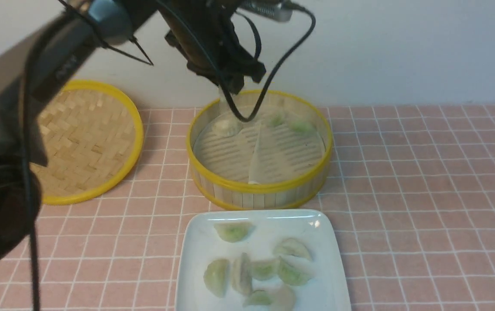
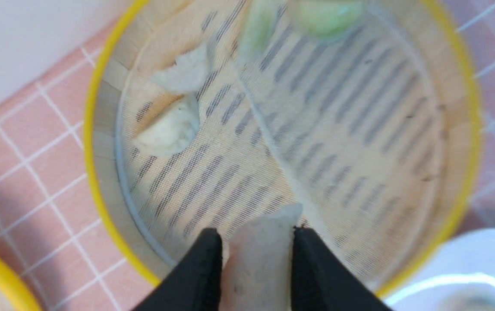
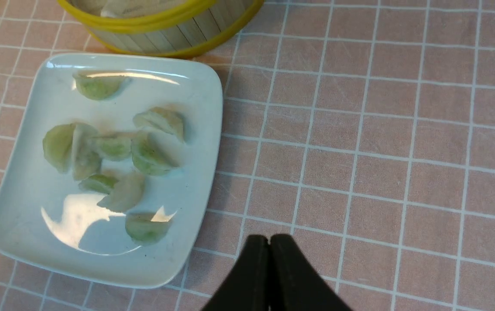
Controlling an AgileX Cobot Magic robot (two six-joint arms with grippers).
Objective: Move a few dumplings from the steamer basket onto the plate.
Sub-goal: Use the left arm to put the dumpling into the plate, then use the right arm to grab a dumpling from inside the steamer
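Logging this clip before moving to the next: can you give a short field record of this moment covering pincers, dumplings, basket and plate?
left pincer: shut on a dumpling, over the steamer basket
right pincer: shut, empty, over the tablecloth beside the plate
steamer basket: four dumplings visible inside
plate: several more dumplings
lid: off, lying left of the basket

Flat woven yellow-rimmed lid (image 1: 87, 142) on pink grid-patterned tablecloth (image 1: 424, 172), pale wall (image 1: 402, 52) behind.

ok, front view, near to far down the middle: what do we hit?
plate → steamer basket → wall. Left out the lid: it lies off to the left, level with the basket in depth.
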